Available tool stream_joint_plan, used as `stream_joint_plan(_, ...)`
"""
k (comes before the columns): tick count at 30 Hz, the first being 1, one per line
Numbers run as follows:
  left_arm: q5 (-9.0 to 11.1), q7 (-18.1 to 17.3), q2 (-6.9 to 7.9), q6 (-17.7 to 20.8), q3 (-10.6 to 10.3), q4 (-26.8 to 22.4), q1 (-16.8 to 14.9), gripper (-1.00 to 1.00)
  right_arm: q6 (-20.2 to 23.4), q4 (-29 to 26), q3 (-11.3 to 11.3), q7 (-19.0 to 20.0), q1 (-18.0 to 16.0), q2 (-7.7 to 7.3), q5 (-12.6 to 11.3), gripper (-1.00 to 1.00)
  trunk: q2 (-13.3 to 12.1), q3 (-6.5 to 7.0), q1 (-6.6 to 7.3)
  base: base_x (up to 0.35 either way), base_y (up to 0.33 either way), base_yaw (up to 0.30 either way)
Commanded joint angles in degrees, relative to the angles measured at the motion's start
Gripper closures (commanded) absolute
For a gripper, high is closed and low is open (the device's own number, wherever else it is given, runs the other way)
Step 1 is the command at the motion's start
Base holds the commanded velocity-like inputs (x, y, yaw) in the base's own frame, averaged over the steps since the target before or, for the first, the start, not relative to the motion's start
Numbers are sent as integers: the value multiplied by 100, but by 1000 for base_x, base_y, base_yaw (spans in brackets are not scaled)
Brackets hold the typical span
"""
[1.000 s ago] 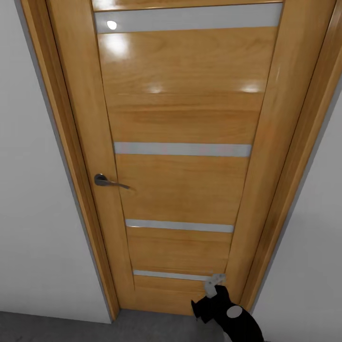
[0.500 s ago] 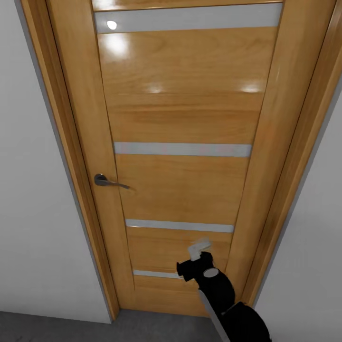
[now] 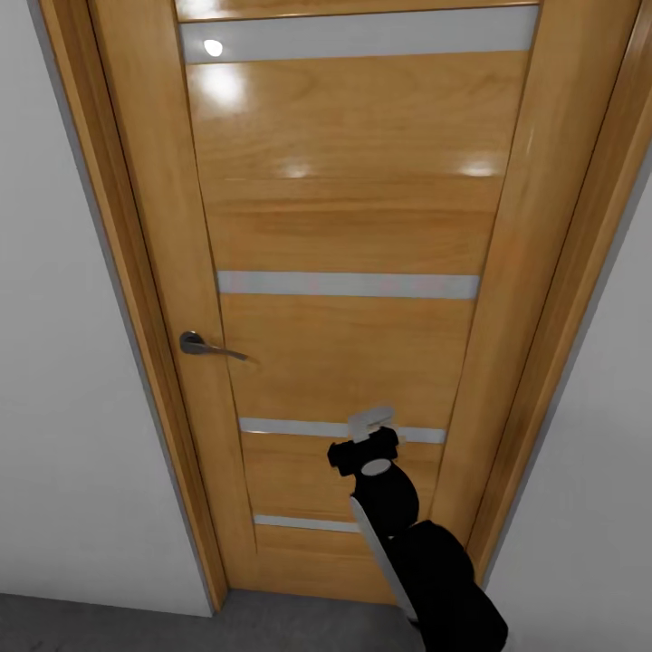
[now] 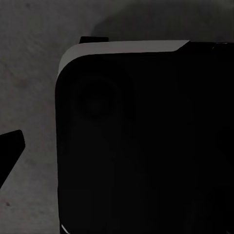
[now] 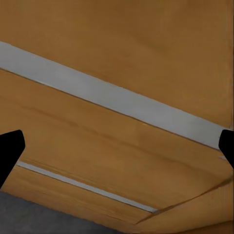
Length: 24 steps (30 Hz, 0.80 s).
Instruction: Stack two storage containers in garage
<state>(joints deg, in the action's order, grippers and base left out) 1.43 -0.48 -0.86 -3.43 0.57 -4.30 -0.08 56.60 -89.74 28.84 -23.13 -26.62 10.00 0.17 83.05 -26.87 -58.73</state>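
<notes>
Before the robot a closed wooden door (image 3: 349, 272) with grey horizontal strips is seen, set in a wooden frame between white walls. The right gripper (image 3: 369, 420) is raised in front of the lower part of the door, near one grey strip, and in the right wrist view its fingertips (image 5: 9, 148) stand far apart, so it is wide and holds nothing. The state of the left gripper cannot be told; its wrist view is mostly covered by a dark body over grey floor (image 4: 29, 63). No storage container is visible, so the step in hand is judged to be passing the door. Next, the handle (image 3: 201, 345), well apart to the left, probably must be reached and pressed.
</notes>
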Motion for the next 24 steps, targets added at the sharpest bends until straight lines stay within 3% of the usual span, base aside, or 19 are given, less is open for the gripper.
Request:
stream_joint_plan(1, 15, -5, -4, -14, 5, -1, -1, -100, 52, 3, 7, -27, -66, 0, -6, -100, 3, -6, 0, 0, 0, 0)
stream_joint_plan(9, 15, -5, -11, -14, 4, -1, -1, -100, 78, 62, 7, -73, -247, 0, -11, -100, 3, -6, 0, 0, 0, 0)
stream_joint_plan(12, 15, -5, -11, -13, 4, -1, -1, -100, 79, 219, 2, -84, -485, 0, -22, -100, 3, -6, 0, 0, 0, 0)
stream_joint_plan(13, 15, -5, -11, -17, 4, -1, -1, -100, 43, 587, -1, -91, -834, 0, -25, -100, 3, -6, 0, 0, 0, 0)
stream_joint_plan(18, 15, -5, -11, -11, -3, -1, -1, -100, -8, 1298, -1, -96, -1433, 0, -21, -100, 3, -6, 0, 0, 0, 0)
stream_joint_plan(20, 15, -5, -11, -12, 0, -1, -1, -100, -10, 1321, -1, -96, -1457, 0, -22, -100, 3, -6, 0, 0, 0, 0)
stream_joint_plan(21, 15, -5, -11, -13, 2, -1, -1, -100, -73, 1630, -1, -96, -1667, 0, -25, -100, 3, -6, 0, 0, 0, 0)
stream_joint_plan(22, 15, -5, -18, -14, 2, -1, -1, -100, -412, 2396, -1, -96, -2063, 0, -26, -100, 3, -6, 0, 0, 0, 0)
stream_joint_plan(24, 15, -5, -19, -15, 0, -1, -1, -100, -501, 2614, -1, -96, -2170, 0, -26, -100, 3, -6, 0, 0, 0, 0)
